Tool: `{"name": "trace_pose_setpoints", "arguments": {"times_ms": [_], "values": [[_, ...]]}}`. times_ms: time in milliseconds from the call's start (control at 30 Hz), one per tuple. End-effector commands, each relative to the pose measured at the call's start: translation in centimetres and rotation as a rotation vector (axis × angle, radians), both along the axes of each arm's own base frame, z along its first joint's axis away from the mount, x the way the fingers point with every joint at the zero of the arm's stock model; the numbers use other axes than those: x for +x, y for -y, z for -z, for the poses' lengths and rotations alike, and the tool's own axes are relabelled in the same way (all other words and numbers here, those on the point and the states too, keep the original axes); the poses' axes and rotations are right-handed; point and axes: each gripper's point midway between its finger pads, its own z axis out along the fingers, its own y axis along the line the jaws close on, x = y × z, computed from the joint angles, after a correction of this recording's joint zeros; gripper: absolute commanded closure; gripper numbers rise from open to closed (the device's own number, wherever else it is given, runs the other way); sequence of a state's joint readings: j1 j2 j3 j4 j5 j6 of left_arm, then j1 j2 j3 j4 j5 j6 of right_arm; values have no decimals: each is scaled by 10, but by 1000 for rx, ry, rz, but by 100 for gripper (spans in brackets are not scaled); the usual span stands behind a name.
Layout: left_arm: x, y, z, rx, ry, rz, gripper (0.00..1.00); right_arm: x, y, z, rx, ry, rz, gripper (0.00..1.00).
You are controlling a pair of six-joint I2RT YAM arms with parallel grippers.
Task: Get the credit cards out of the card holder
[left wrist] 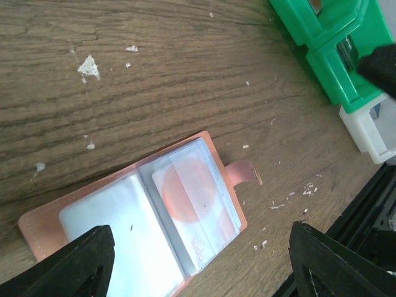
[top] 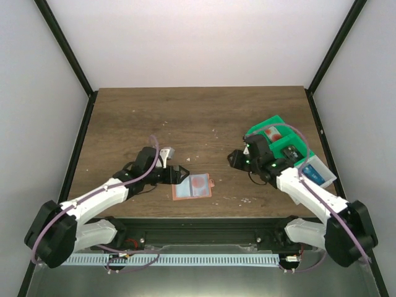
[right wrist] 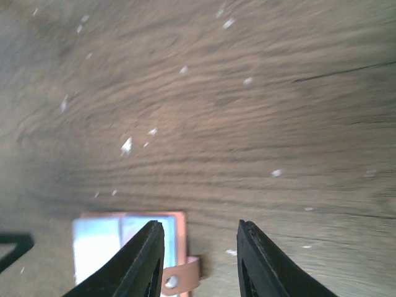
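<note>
The card holder (top: 192,186) lies open and flat on the table, tan-pink at the rim with clear sleeves inside. In the left wrist view the card holder (left wrist: 142,216) shows a red and white card (left wrist: 189,198) tucked in its right sleeve, and its strap (left wrist: 242,172) points right. My left gripper (top: 182,175) is open at the holder's left edge; in its own view the left gripper (left wrist: 198,269) spans the holder from above. My right gripper (top: 234,159) is open and empty, right of the holder. In its own view the right gripper (right wrist: 199,263) hovers by the holder's strap corner (right wrist: 179,278).
A green compartment tray (top: 281,127) stands at the right, behind my right arm, with a red and white item (top: 272,132) in it. A white and blue box (top: 315,173) lies beside it. White crumbs dot the wood.
</note>
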State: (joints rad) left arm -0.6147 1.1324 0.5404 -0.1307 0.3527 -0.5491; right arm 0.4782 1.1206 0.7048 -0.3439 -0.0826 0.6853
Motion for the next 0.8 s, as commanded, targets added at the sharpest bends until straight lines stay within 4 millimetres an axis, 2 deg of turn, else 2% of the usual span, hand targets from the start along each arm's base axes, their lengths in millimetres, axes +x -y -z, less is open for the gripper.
{"name": "trace_pose_setpoints", "arguments": {"times_ms": [0, 200, 333, 567, 633, 767], "values": [[12, 14, -14, -124, -3, -17, 23, -8, -53, -8, 136, 23, -185, 66], [13, 18, 9, -168, -72, -44, 32, -17, -89, 10, 175, -40, -310, 67], [7, 21, 24, -188, -120, -27, 35, -33, -113, 22, 204, -80, -365, 68], [-5, 23, 47, -213, -193, -16, 40, -63, -148, 58, 206, -198, -421, 70], [-6, 21, 53, -193, -200, -17, 39, -66, -151, 67, 180, -215, -414, 70], [-6, 14, 63, -133, -201, -36, 38, -63, -142, 83, 111, -234, -371, 69]]}}
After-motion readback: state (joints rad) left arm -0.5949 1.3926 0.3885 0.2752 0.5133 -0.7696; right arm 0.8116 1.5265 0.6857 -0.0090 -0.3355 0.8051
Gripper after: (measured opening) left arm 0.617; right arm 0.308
